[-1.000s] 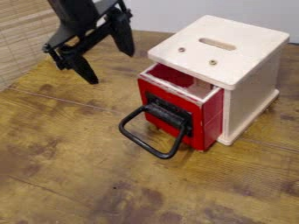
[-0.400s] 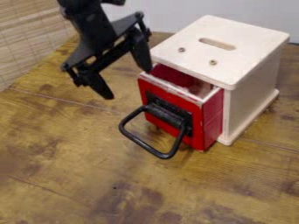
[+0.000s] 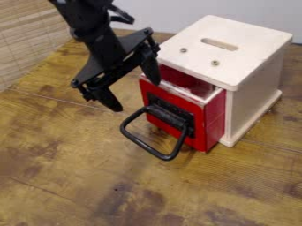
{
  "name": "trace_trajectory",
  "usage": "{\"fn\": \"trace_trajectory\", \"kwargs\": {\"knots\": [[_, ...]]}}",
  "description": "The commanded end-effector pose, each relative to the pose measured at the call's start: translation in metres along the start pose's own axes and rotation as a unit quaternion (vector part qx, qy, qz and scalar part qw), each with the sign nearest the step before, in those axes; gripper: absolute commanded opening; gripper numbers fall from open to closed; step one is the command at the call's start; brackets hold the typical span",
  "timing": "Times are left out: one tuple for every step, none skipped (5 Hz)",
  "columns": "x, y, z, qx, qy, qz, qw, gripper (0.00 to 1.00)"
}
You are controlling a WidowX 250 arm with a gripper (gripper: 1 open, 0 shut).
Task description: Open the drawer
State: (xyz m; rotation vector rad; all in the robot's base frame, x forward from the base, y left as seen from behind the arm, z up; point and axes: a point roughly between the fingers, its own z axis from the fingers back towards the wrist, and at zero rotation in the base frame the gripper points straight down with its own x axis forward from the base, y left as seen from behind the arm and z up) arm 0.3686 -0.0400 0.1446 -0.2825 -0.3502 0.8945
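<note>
The open tool (image 3: 132, 92) is hovering beside the red-fronted drawer (image 3: 183, 110), which is sitting partly open in the cream box (image 3: 236, 53); its black loop handle (image 3: 154, 150) is jutting out, seemingly above the table (image 3: 83, 177).

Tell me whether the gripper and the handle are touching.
Apart. The camera view shows bare tabletop between the lower fingertip of the gripper and the black loop of the handle.
</note>
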Motion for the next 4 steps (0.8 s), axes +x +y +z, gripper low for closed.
{"fn": "trace_trajectory", "kwargs": {"knots": [[0.0001, -0.0106, 0.0188, -0.039, -0.029, -0.015, 0.9987, 1.00], [0.0009, -0.0112, 0.0191, -0.050, -0.039, -0.036, 0.9973, 1.00], [0.0030, -0.0108, 0.0223, -0.057, -0.049, -0.058, 0.9955, 1.00], [0.0044, -0.0101, 0.0244, -0.062, -0.058, -0.078, 0.9934, 1.00]]}}
